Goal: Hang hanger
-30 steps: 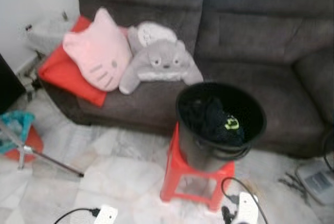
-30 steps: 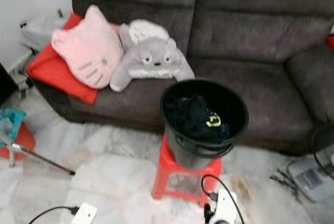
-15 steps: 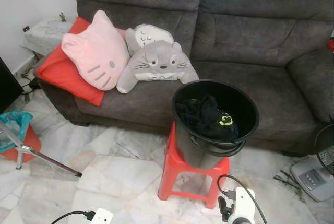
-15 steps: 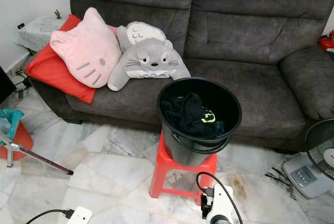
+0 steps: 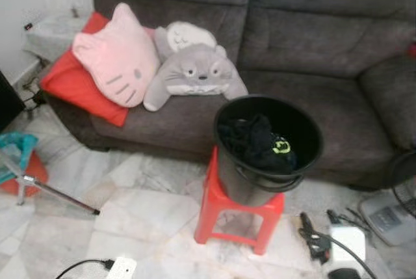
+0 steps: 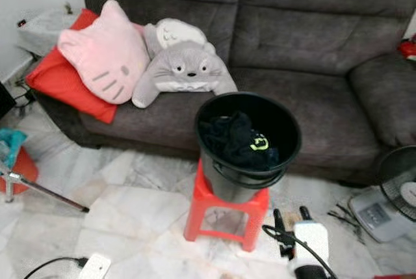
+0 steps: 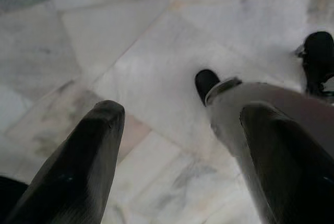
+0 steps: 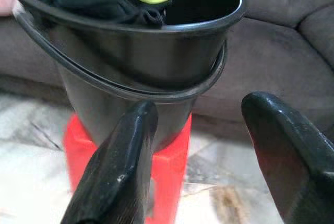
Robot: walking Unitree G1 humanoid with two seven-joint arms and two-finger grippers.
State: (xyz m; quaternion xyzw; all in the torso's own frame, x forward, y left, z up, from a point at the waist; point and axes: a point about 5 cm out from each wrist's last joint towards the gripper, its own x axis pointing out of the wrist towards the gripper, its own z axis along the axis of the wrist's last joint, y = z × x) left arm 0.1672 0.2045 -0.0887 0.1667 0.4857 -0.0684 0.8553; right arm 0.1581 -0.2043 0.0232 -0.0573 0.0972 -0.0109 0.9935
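Right wrist view: bucket (image 8: 156, 72) handle, stool (image 8: 167, 161).

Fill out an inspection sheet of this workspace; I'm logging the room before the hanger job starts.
Surface: pale marble floor, bare patches between items.
Job's things: no hanger seen; black bucket holding dark clothes stands on a red stool.
Clutter: pink cat cushion, grey plush and red cushion on the grey sofa.
Hands: right hand open, pointed at the bucket; left hand open, aimed at the floor.
Cables: black cable on my own white wrist part.
Surroundings: fan, tripod leg.
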